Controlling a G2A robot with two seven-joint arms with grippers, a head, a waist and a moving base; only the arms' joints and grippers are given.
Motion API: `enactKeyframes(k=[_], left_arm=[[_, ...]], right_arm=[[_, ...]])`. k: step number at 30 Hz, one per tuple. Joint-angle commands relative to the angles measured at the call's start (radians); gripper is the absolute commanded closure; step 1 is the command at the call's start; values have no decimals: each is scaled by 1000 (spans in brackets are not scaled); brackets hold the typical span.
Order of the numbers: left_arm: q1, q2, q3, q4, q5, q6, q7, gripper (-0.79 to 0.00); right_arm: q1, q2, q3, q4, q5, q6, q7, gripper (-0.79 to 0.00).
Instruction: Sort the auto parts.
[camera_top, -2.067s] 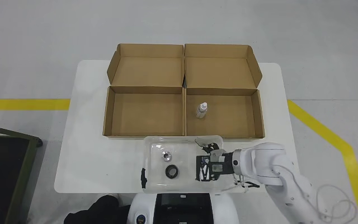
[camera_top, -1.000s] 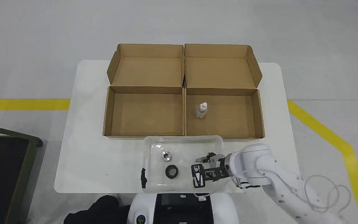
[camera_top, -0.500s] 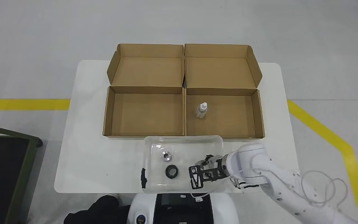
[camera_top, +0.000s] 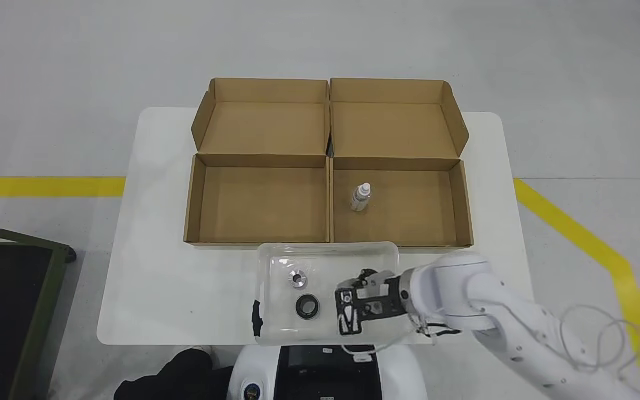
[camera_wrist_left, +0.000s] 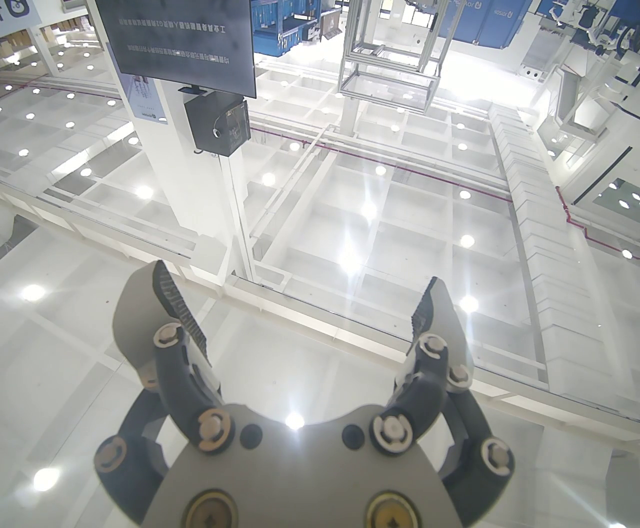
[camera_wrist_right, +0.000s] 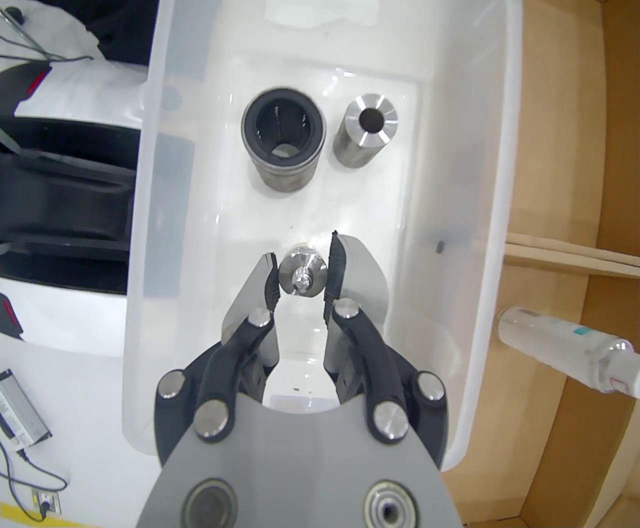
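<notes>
- Table (camera_top: 150, 250): white, rectangular, rounded corners, standing on a grey floor (camera_top: 100, 60).
- Yellow line (camera_top: 60, 186): on the floor, running off past the table's left edge.
- Slanted yellow line (camera_top: 580, 240): on the floor, past the table's right edge.
- Dark green bin (camera_top: 25, 300): on the floor beyond the table's front left corner.
- Grey adapter (camera_wrist_right: 22, 407) with a black cable (camera_wrist_right: 30, 480): lying on a white surface.
- Ceiling items:
  - dark screen (camera_wrist_left: 175, 45) on a white pillar (camera_wrist_left: 165, 165)
  - black box (camera_wrist_left: 217, 125) beneath the screen
  - metal frame (camera_wrist_left: 390, 65)
  - round lights (camera_wrist_left: 370, 210) set in a white grid
</notes>
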Motion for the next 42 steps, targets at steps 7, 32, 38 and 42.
enactKeyframes(k=[7, 32, 38, 42], left_arm=[[0, 0, 0, 0, 0, 0, 0, -785], [0, 0, 0, 0, 0, 0, 0, -785], [0, 0, 0, 0, 0, 0, 0, -785], [0, 0, 0, 0, 0, 0, 0, -785]], right_arm=[[-54, 0, 66, 17, -4, 72, -267, 0], [-120, -12, 216, -25, 39, 144, -723, 0], [-117, -16, 252, -54, 44, 165, -748, 0], [-123, -17, 285, -81, 50, 171, -766, 0]])
